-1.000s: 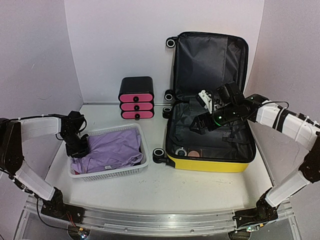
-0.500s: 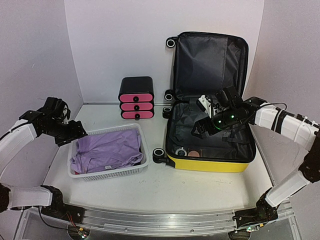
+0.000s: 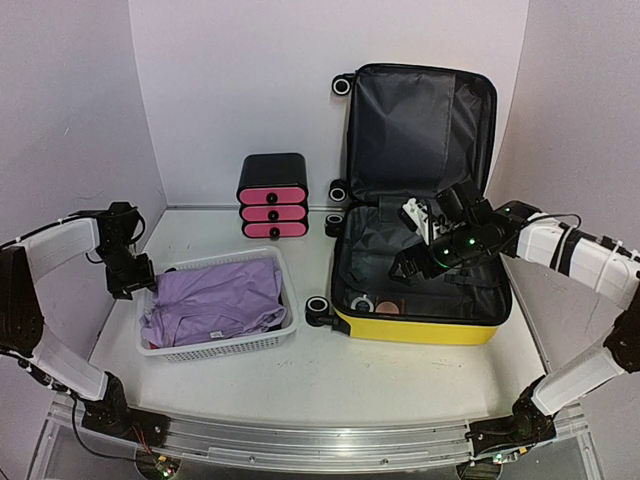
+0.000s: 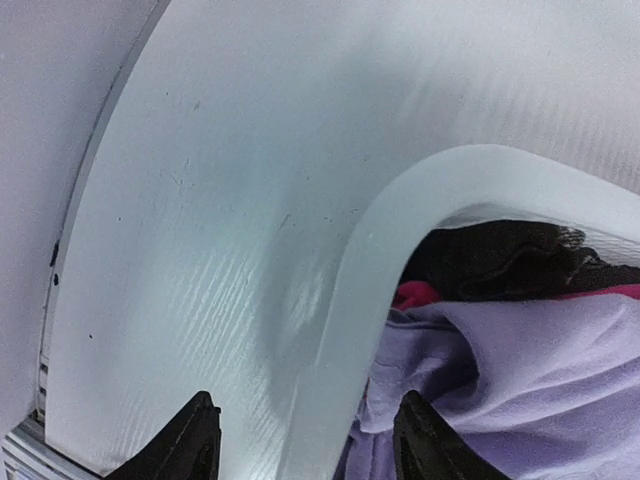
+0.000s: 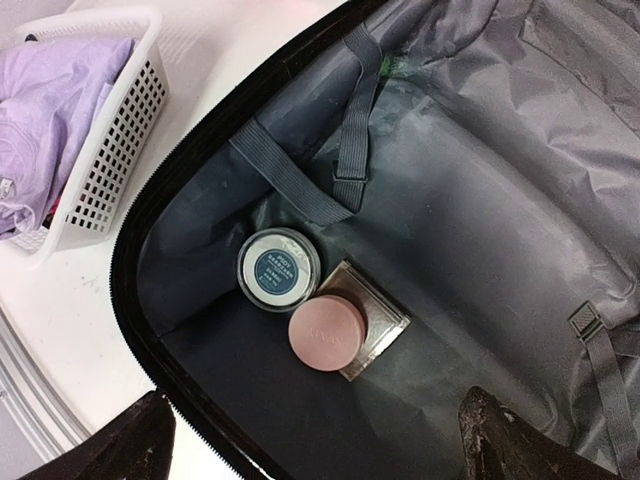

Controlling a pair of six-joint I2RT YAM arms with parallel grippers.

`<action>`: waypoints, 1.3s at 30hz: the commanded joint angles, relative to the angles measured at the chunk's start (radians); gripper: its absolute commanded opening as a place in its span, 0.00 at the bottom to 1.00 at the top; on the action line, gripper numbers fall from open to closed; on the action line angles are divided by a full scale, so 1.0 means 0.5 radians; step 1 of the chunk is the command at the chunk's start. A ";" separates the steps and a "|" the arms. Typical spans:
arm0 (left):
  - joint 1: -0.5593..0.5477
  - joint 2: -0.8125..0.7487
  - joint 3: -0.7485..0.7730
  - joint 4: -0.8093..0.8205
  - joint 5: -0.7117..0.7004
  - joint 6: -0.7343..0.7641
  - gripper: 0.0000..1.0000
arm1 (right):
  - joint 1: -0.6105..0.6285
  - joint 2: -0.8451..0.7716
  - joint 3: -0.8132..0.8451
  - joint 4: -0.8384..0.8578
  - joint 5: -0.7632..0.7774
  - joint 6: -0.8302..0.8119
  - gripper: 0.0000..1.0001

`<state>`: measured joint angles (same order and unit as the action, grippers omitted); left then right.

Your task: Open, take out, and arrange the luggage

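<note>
The luggage [image 3: 420, 328], a yellow hard-shell suitcase, lies open with its lid [image 3: 420, 130] leaning on the back wall. Its grey lining [image 5: 470, 220] holds a clear jar with a blue label [image 5: 279, 268] and a pink round lid [image 5: 327, 334] resting on a bronze square case [image 5: 385, 322]. My right gripper [image 5: 320, 445] hovers open above these items inside the suitcase, also seen from above [image 3: 405, 266]. My left gripper [image 4: 307, 448] is open at the basket's left side [image 3: 135, 282], its fingers either side of the rim, holding nothing.
A white mesh basket [image 3: 225, 345] with purple cloth [image 3: 215, 300] stands left of the suitcase; its rim [image 4: 345, 300] and black and pink cloth show in the left wrist view. A black-and-pink drawer box [image 3: 272, 195] stands at the back wall. Grey straps [image 5: 300, 185] lie in the suitcase.
My left gripper let go of the purple cloth, rose out of the basket, opened, and came back down over the left rim. The right gripper drifted slightly right inside the suitcase.
</note>
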<state>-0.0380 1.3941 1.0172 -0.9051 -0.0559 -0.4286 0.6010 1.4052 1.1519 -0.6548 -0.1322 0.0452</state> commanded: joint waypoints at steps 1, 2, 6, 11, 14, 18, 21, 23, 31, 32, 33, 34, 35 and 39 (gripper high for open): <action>0.069 0.045 -0.030 0.131 0.089 -0.045 0.52 | 0.007 -0.140 -0.030 0.033 0.062 -0.030 0.98; 0.114 0.063 -0.039 0.147 0.104 -0.058 0.48 | 0.007 -0.148 -0.037 0.036 0.066 -0.037 0.98; 0.136 0.074 -0.107 0.185 0.199 -0.104 0.35 | 0.007 -0.157 -0.054 0.037 0.081 -0.067 0.98; 0.181 0.004 -0.182 0.188 0.191 -0.197 0.19 | 0.008 -0.146 -0.055 0.049 0.095 -0.073 0.98; 0.276 -0.118 -0.295 0.197 0.209 -0.337 0.07 | 0.009 -0.144 -0.064 0.062 0.087 -0.074 0.98; 0.417 -0.358 -0.487 0.221 0.239 -0.579 0.00 | 0.007 -0.132 -0.081 0.091 0.087 -0.073 0.98; 0.454 -0.517 -0.559 0.197 0.191 -0.684 0.00 | 0.007 -0.117 -0.060 0.089 0.077 -0.073 0.98; 0.469 -0.627 -0.588 0.144 0.135 -0.763 0.00 | 0.007 -0.108 -0.051 0.089 0.072 -0.074 0.98; 0.544 -1.161 -0.786 -0.021 -0.132 -1.280 0.00 | 0.007 -0.096 -0.050 0.084 0.106 -0.073 0.98; 0.560 -1.214 -0.800 -0.018 -0.122 -1.382 0.00 | 0.008 -0.098 -0.047 0.081 0.105 -0.074 0.98; 0.568 -1.268 -0.810 -0.008 -0.112 -1.487 0.00 | 0.007 -0.098 -0.046 0.078 0.105 -0.072 0.98; 0.572 -1.315 -0.830 0.032 -0.104 -1.623 0.00 | 0.009 -0.101 -0.044 0.075 0.108 -0.072 0.98; 0.575 -1.367 -0.858 0.080 -0.095 -1.767 0.00 | 0.007 -0.101 -0.041 0.072 0.107 -0.072 0.98; 0.575 -1.521 -0.992 0.388 -0.136 -2.223 0.00 | 0.007 -0.093 -0.004 0.043 0.098 -0.073 0.98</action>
<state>0.2298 0.7010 0.5453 -0.9249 -0.0116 -1.1965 0.6010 1.3582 1.1168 -0.6468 -0.0891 0.0181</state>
